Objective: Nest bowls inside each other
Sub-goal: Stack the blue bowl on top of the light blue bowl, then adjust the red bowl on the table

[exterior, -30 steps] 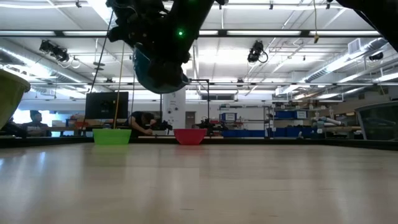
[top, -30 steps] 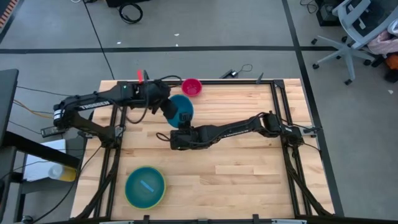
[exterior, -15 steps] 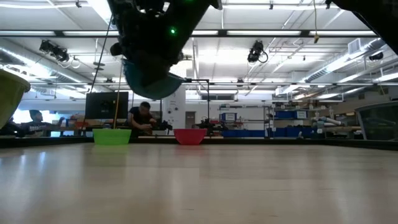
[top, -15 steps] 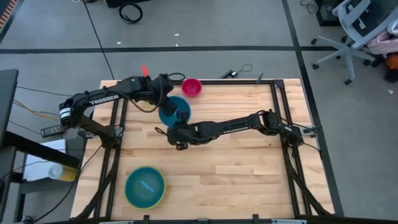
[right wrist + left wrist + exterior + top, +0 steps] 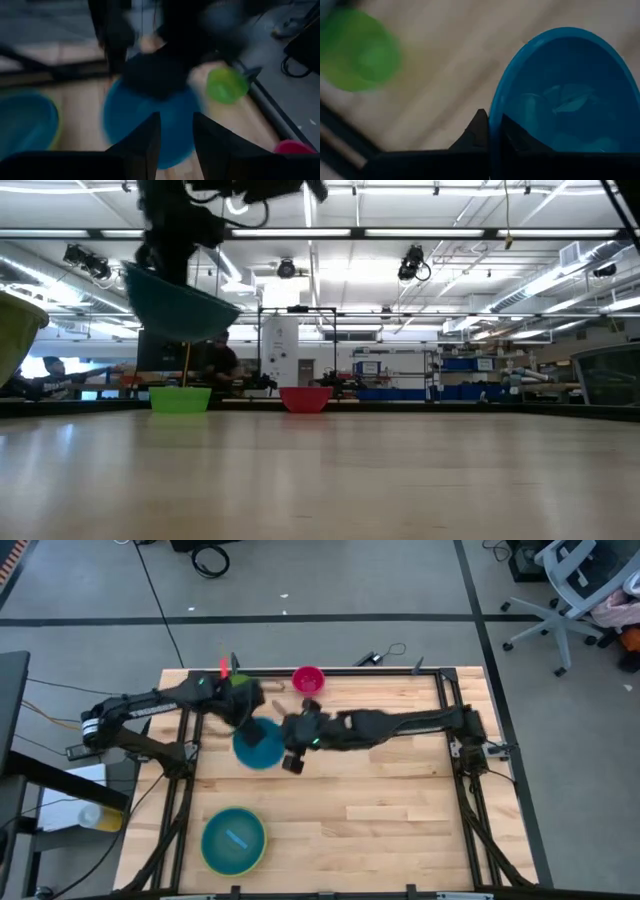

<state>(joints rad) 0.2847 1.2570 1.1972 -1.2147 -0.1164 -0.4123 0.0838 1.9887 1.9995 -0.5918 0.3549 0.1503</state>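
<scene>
A medium blue bowl hangs in the air over the table's left half, with my left gripper shut on its rim. My right gripper stands open just right of that bowl, with nothing between its fingers. The small green bowl and the small pink bowl rest on their bases near the far edge; my left arm mostly hides the green one from above. Near the front left, the large light blue bowl sits inside the yellow-green bowl. My left gripper pinches the blue bowl's rim, one finger outside the wall and one inside the hollow. The fingers come steeply from above. The bowl hangs tilted below them, lifted well clear of the table.
Black frame rails run along the table's left, right and far edges. The right half of the wooden top lies bare. People and benches show in the room beyond the far edge.
The blue bowl has gone toward the table's left and near edges with my left gripper and now hangs tipped. My right gripper has risen and rolled, and stands apart from the bowl.
</scene>
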